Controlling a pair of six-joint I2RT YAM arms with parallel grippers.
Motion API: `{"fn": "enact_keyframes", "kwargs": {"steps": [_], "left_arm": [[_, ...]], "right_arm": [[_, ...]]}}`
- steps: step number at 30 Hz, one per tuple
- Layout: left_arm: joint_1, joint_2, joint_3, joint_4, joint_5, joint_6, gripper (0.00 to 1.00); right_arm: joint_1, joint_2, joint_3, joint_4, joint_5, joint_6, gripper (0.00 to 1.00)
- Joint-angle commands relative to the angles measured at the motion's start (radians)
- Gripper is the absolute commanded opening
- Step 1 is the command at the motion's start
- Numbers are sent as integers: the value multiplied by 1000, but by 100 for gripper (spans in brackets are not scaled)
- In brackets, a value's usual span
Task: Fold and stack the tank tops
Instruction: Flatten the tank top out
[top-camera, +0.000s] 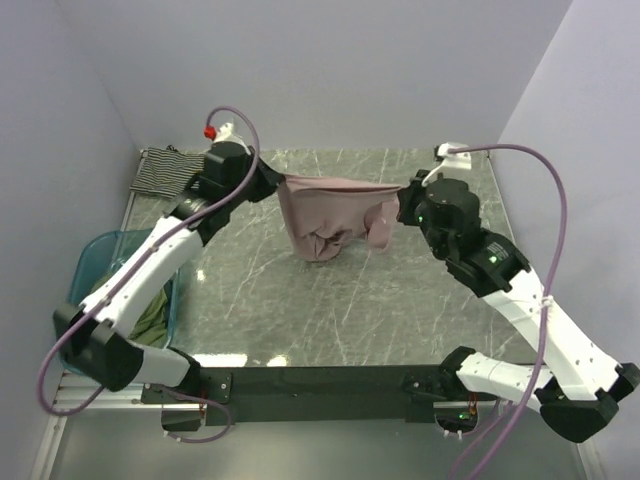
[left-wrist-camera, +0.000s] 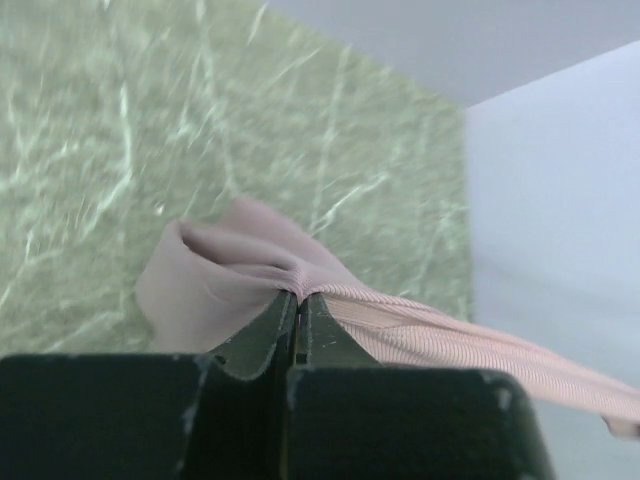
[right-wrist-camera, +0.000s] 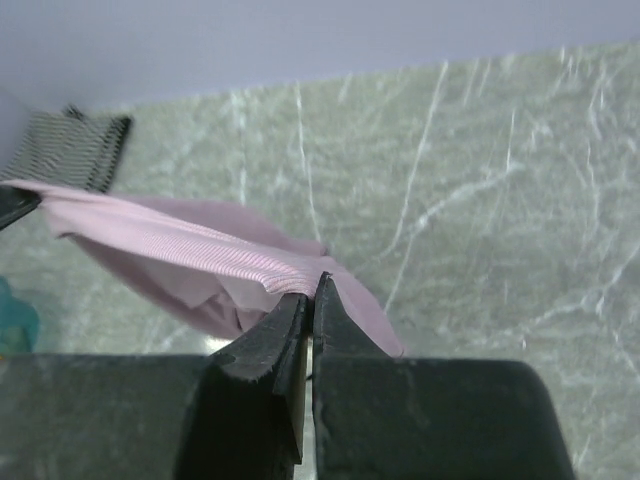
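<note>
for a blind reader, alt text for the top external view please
The left gripper and right gripper hold a plain mauve-pink cloth tank top stretched between them over a green marbled table, its body sagging. A black-and-white striped tank top lies far left; olive-green cloth sits in a translucent blue plastic tub.

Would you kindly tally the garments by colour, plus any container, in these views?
Pink top: 1
Striped top: 1
Olive top: 1
Blue tub: 1
Total: 4
</note>
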Motion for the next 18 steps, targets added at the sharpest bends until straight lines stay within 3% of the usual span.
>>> {"fn": "enact_keyframes", "kwargs": {"steps": [1,11,15,18], "left_arm": [[19,-106,76,-47,-88,94,1],[12,-286,236,-22,-13,272,1],[22,-215,314,-51,-33,246,1],[97,-93,298,-4,57,158,1]], "right_arm": [[-15,-78,97,41,70,-51,0],[-15,-213,195,179,42,-120,0],[-17,-158,267,173,22,-132,0],[-28,-39,327,134,91,-148,0]]}}
